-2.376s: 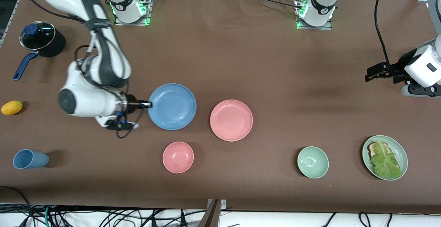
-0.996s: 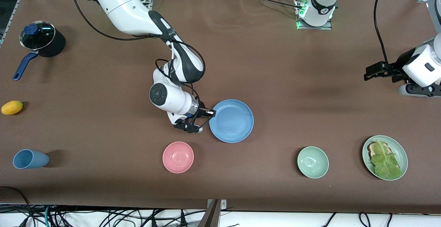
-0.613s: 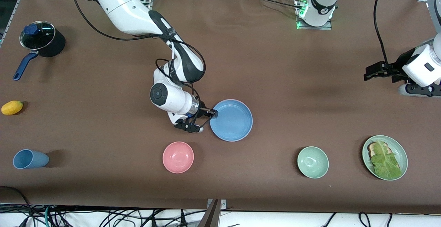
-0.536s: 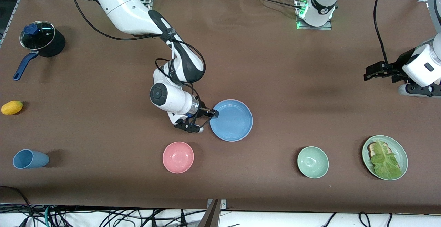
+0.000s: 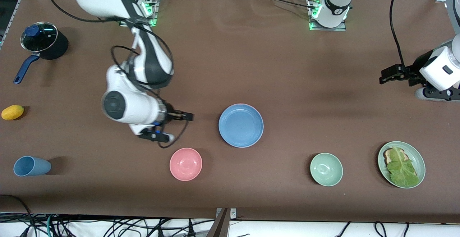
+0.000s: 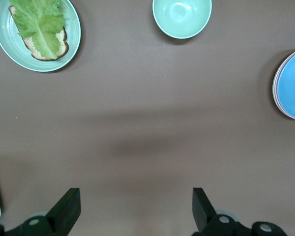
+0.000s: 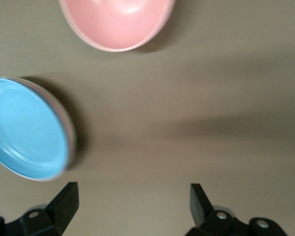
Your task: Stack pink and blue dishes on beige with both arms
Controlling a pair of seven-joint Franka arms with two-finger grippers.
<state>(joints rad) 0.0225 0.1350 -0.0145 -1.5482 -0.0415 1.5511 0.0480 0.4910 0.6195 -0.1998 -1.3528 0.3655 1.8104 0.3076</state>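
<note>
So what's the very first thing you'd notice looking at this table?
The blue plate in the middle, stacked on the pink plate, whose rim just peeks out. Beside it the right gripper hangs open and empty, with the pink bowl nearer the camera.

On the table [image 5: 273, 60]: two stacked plates, blue plate [image 5: 240, 125] atop pink plate [image 6: 274, 83]; two bowls, pink bowl [image 5: 185, 164] and green bowl [image 5: 326, 169]; one green plate [image 5: 420, 163] of food; one cup [image 5: 31, 166]; one pot [image 5: 45, 44]; one lemon [image 5: 12, 112].

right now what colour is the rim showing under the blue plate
Pink: a thin edge of the pink plate under the blue plate, clearest in the left wrist view.
</note>
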